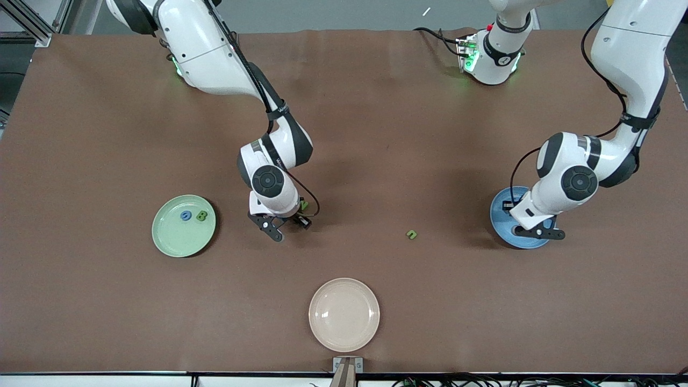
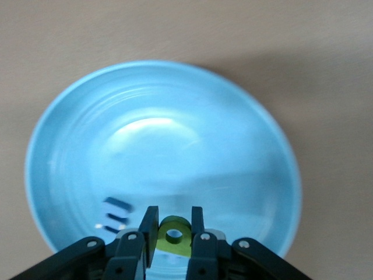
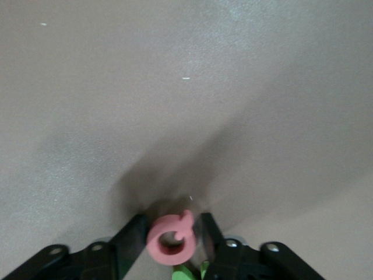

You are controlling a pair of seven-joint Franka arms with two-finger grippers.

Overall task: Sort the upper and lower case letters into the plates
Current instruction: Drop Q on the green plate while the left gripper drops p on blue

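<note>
While the left gripper point(image 2: 173, 228) hung over the blue plate point(image 1: 502, 228) at frame right, jaws clamped on a green letter point(image 2: 173, 236), the right gripper point(image 3: 173, 233) — frame centre, jaws around a pink letter point(image 3: 169, 239) on the surface — risked slipping off it; green plate point(image 1: 172, 242) at lower left.

**A robotics lab bench, set up for recording**

This is a robot laboratory, not a home or a shop. Two white industrial arms point(image 1: 226, 70) point(image 1: 618, 107) stand bolted at one edge of a wide tabletop point(image 1: 376, 107) covered in plain brown matting, green status lights glowing at their bases. Black cables point(image 1: 435, 35) trail from the mounts, and more wiring point(image 1: 484, 381) runs along the edge nearest the front camera. Aluminium framing point(image 1: 32, 21) shows at a corner. The few plates and small toy letters look like test props.
</note>
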